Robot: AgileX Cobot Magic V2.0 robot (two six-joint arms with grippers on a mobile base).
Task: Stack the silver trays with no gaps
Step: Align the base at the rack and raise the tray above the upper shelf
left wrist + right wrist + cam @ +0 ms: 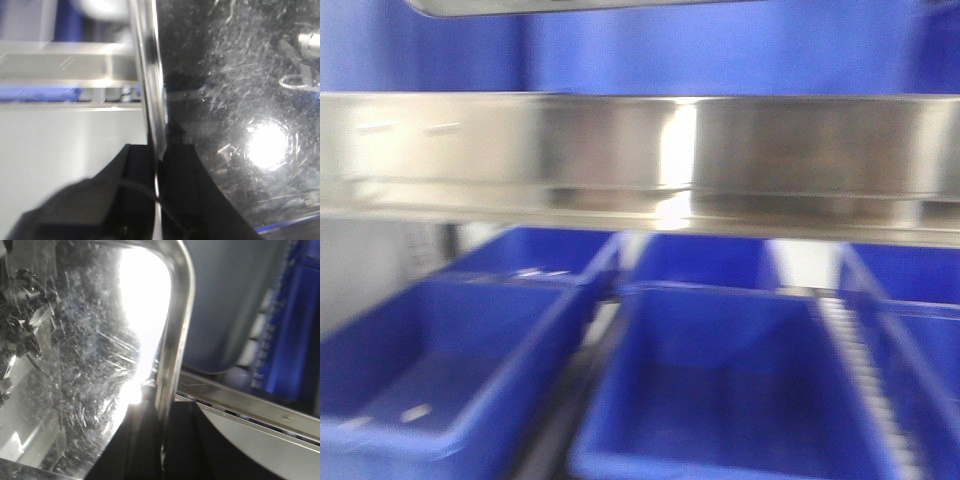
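Stainless steel fills both wrist views. The thin rim of a silver tray (pixel 225 75) runs straight up through the left gripper (pixel 157 155). Its dark jaws are closed on the rim from either side, and the scratched tray floor spreads away to the right. The right gripper (pixel 164 412) has its jaws pinched on the far rim just below a rounded corner, with the same scuffed floor spreading to the left. By my reading the tray hangs between the two arms, its long axis running from one set of jaws to the other, so neither arm is nearer. Any lowering would have to be shared evenly, or the tray could tip and seat with a gap. In the front view only a blurred silver sliver at the top edge looks like the tray (pixel 520 6). It sits above a broad steel shelf rail (pixel 620 150), and blue bins (pixel 720 380) stand lower and farther back. I cannot tell where the tray to nest into lies. A grey rounded shape (pixel 225 305) beyond the right rim may be one.
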